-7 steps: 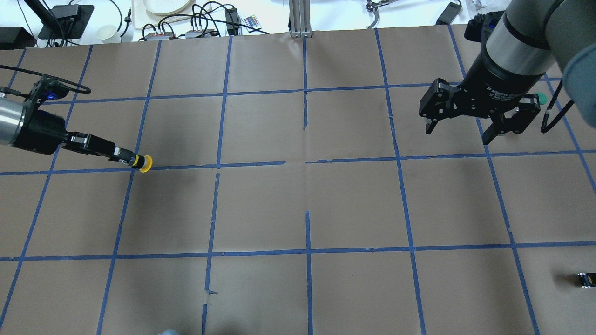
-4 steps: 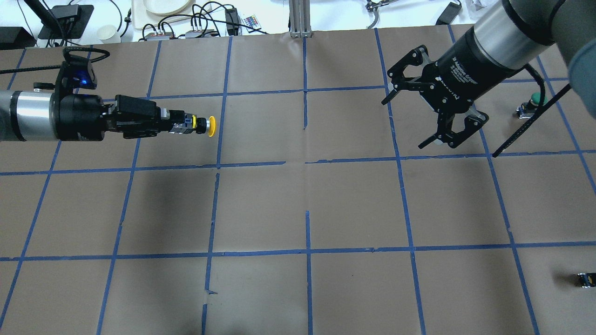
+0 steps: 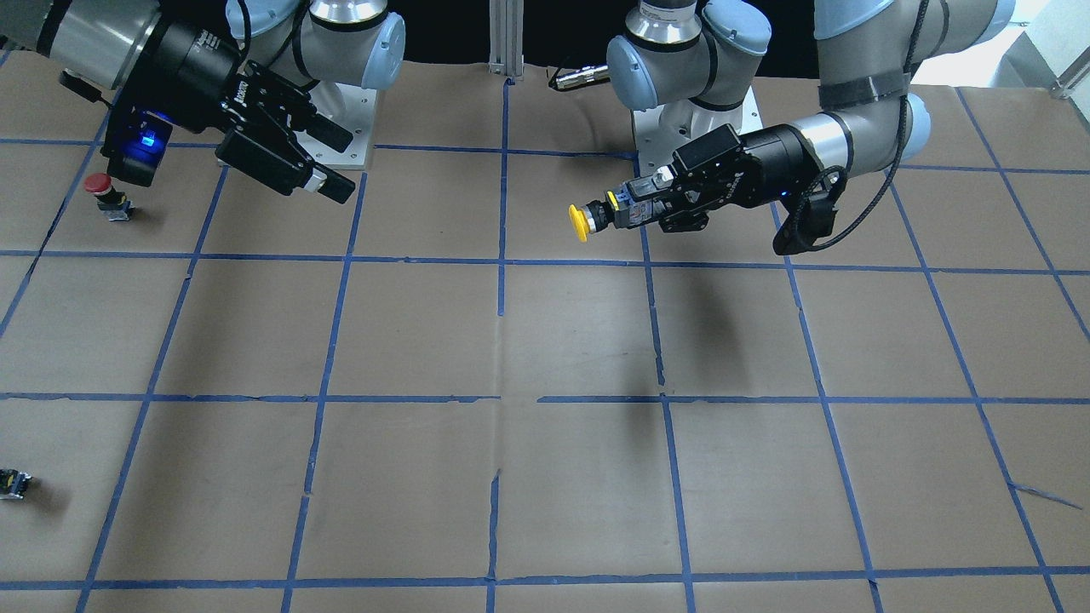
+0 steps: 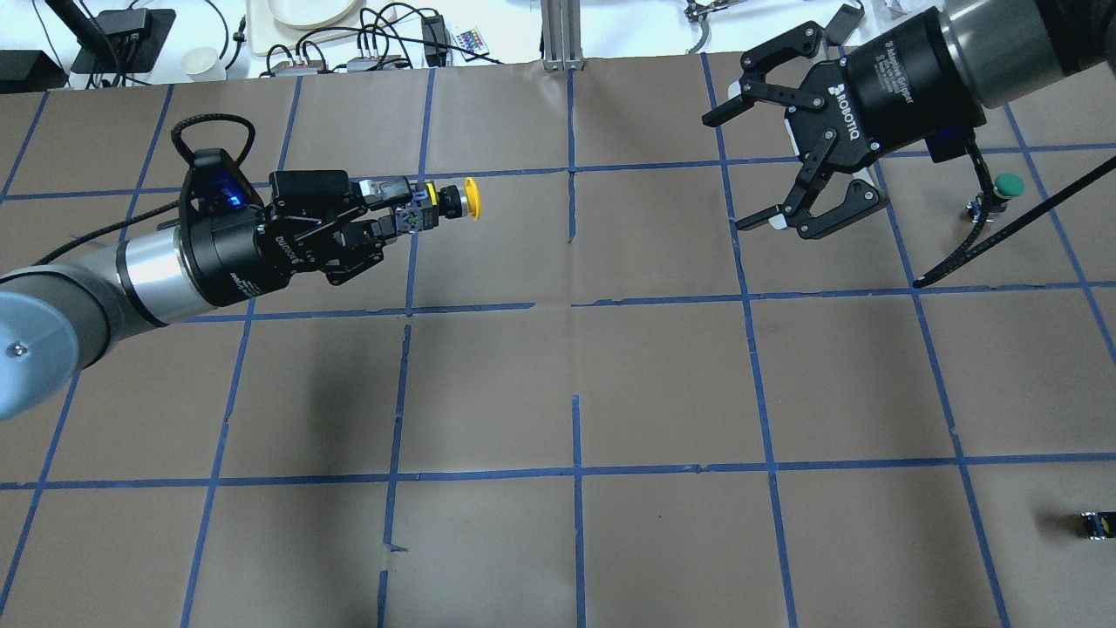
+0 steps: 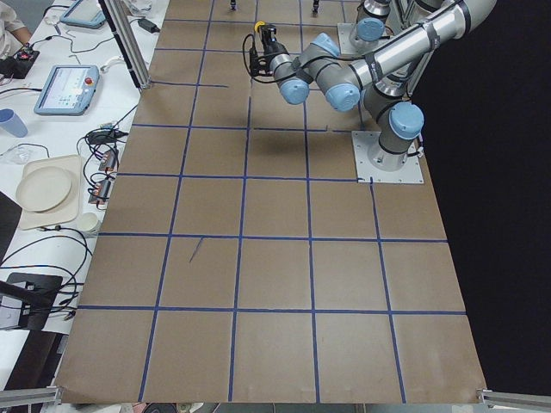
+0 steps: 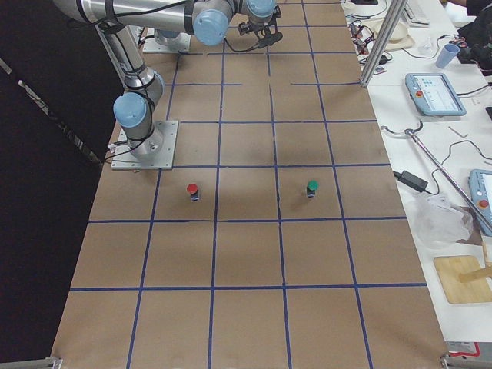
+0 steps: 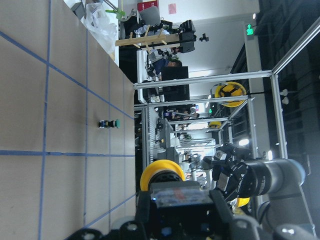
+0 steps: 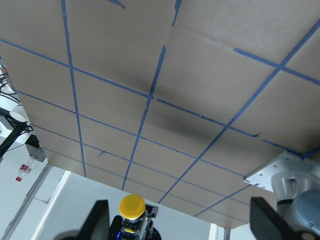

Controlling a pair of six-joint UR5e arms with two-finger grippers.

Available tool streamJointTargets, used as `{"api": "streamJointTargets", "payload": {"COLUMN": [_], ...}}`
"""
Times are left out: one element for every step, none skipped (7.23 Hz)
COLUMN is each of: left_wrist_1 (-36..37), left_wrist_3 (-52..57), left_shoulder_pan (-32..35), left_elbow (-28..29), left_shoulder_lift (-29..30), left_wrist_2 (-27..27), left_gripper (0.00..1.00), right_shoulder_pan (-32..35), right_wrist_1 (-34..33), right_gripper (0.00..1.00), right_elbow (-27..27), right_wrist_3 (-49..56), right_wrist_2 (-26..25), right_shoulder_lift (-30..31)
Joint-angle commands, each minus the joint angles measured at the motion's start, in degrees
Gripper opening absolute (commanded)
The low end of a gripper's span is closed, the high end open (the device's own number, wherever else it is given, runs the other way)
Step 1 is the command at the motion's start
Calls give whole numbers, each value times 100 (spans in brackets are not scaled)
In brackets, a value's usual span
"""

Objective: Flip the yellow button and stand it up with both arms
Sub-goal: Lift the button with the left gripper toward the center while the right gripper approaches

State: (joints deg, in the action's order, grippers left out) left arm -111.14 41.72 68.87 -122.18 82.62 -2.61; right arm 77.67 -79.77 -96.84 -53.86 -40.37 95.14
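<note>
**Item: yellow button (image 4: 446,201).** We find it off the table (image 4: 663,384), held in the air over the left half. It lies on its side, with the cap towards the robot's right arm.

**Left pincer (image 4: 403,209).** We record it clenched on the button's black-and-metal body. The cap and neck stick out free beyond the fingertips.

**Right pincer (image 4: 725,172).** We record it released, jaws spread wide and empty. It is well apart from the button and turned towards it.

**Step in hand.** We judge this to be the hand-over, with the button lifted and offered and the second arm not yet on it.

**Next move.** As we read it, the right pincer must close the gap and line its jaws across the free neck or cap. It should grip before the left lets go. The part then has to be turned so it can be stood on the table.

**Other stock.** We list a green button and a red button, both on the table.

**Not made out.**
- We cannot see exactly where the left fingers press the body, as the pincer's own frame covers it.
- The right wrist view shows only the cap, low in the picture, with its own fingers blurred at the edges.
- The side views show the arms too small to judge either pincer.
</note>
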Motion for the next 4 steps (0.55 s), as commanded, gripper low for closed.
{"api": "streamJointTargets", "payload": {"left_wrist_1": [14, 22, 14, 22], "left_wrist_3": [-549, -621, -622, -639], "left_shoulder_pan": [457, 626, 645, 680], "left_elbow": [-139, -139, -174, -175], "left_shoulder_lift": [-192, -368, -422, -396], "left_wrist_2": [156, 164, 147, 199], "left_gripper": [6, 6, 6, 6], "right_shoulder_pan": [-69, -42, 2, 107], "right_wrist_1": [759, 779, 753, 761], "right_gripper": [100, 100, 100, 100], "right_elbow": [-124, -342, -640, -808], "right_wrist_3": [24, 59, 190, 400], "right_wrist_2": [877, 1247, 1424, 1531], "right_shoulder_lift": [-22, -13, 48, 66]}}
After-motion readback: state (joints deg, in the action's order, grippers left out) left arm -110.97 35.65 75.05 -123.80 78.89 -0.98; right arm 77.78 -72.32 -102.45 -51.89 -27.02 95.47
